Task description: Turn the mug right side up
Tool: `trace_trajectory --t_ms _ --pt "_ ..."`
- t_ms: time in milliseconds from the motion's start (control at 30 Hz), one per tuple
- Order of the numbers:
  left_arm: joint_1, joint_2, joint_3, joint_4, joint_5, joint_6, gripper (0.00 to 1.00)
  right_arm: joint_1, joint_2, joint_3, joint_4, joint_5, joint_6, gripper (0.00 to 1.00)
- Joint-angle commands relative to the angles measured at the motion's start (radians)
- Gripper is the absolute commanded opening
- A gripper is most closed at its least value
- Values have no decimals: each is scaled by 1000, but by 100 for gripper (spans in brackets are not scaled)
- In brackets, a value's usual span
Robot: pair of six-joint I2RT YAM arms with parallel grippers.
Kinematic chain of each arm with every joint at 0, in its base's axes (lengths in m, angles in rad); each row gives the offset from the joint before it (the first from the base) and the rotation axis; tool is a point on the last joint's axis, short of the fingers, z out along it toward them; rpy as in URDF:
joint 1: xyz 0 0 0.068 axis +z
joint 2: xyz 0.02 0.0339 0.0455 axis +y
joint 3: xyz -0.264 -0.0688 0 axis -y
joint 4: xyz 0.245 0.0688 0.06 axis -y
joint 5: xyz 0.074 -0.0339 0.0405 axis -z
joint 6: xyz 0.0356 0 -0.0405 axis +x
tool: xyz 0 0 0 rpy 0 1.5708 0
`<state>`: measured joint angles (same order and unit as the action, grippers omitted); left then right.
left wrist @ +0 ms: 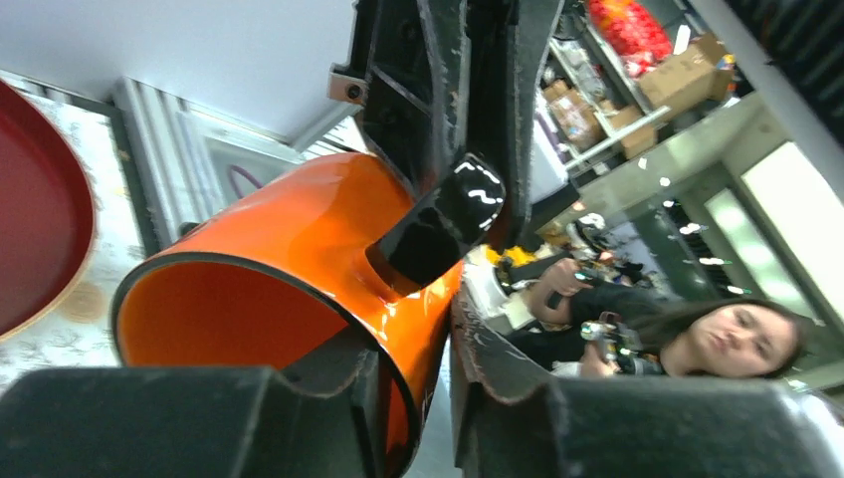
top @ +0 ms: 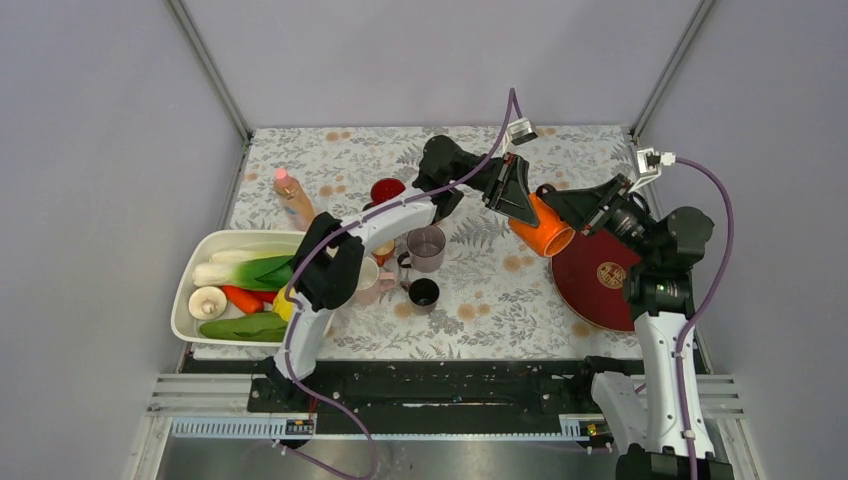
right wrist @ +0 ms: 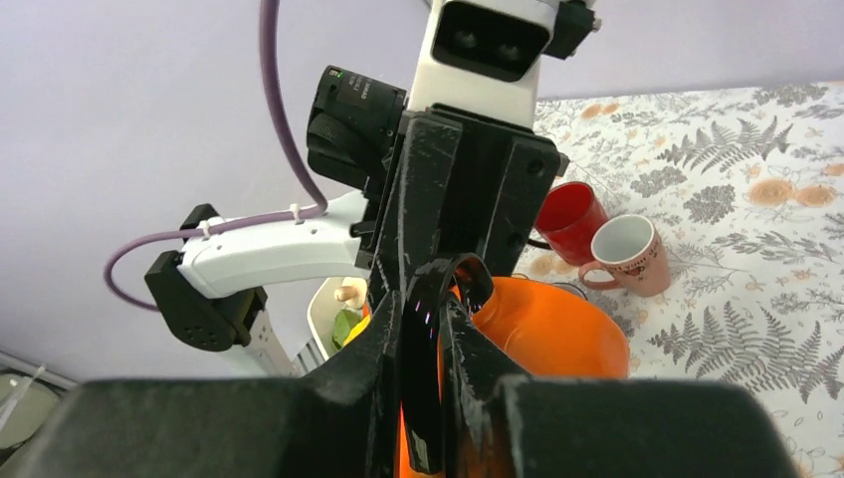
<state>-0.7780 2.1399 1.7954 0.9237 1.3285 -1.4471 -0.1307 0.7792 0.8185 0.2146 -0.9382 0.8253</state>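
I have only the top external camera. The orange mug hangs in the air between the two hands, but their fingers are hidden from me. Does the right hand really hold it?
Observer: Yes. The right wrist view shows the right hand shut on the black handle of the orange mug.
Operator: And the left hand, where does it grip?
Observer: The left wrist view shows the left hand pinching the mug's wall at the rim, close to the handle.
Operator: Is something inside the mug?
Observer: The part of the inside that the left wrist view shows is bare orange.
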Motion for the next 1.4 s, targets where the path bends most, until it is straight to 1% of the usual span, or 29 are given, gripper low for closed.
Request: trace_trajectory --t_ms 0,33,133,233,267,300,333,367,400,433,467,533,567,667,767,800,867,900,967,1033,1200,1367 --pt "-30 -21 64 148 16 -158 7 5 -12 44 34 27 -34 0" --pt "-30 -35 49 68 16 -89 0 5 -16 46 24 29 -43 0" --pt "-30 -84 2 -113 4 75 0 5 -20 62 -14 27 -69 0" --pt "-27 -122 -19 -235 -18 180 0 5 -18 70 -61 31 -109 0" --pt "-25 -136 -19 -302 -27 235 0 5 -22 70 -85 49 -131 6" --pt "-21 -154 -14 -413 -47 330 0 5 -25 68 -113 68 -153 21" --pt "-17 -169 2 -588 -74 460 0 5 -29 65 -139 85 -172 36" --pt "-14 -180 45 -875 -121 654 0 5 -30 60 -159 101 -188 52" --pt "-16 -183 106 -1121 -179 843 0 5 -31 56 -178 116 -204 65" --pt "-21 -180 174 -1287 -244 985 0 5 -29 50 -196 133 -218 73" --pt "-24 -181 197 -1366 -294 1063 0 5 -29 47 -225 154 -239 76" --pt "-24 -185 211 -1431 -345 1118 0 5 -27 42 -305 228 -285 94" --pt "-25 -181 224 -1473 -375 1152 0 5 -25 41 -334 263 -305 99" --pt "-54 -163 278 -1648 -525 1320 0 5 -18 65 -471 438 -365 99" --pt "-116 -153 304 -1803 -757 1513 0 5 -2 121 -652 747 -403 100" --pt "-143 -159 286 -1827 -869 1569 0 5 5 133 -698 831 -413 99" --pt "-195 -191 210 -1831 -1004 1667 0 5 15 147 -762 959 -448 99" --pt "-221 -210 164 -1816 -1064 1703 0 5 16 146 -779 995 -464 99" --pt "-272 -236 68 -1796 -1168 1760 0 5 7 135 -795 1048 -482 99" --pt "-308 -237 17 -1793 -1231 1798 0 5 -4 119 -804 1083 -497 99" --pt "-340 -187 -66 -1784 -1316 1815 0 5 -23 93 -828 1123 -522 99" --pt "-340 -198 -189 -1699 -1362 1823 0 5 -45 78 -830 1120 -533 100"
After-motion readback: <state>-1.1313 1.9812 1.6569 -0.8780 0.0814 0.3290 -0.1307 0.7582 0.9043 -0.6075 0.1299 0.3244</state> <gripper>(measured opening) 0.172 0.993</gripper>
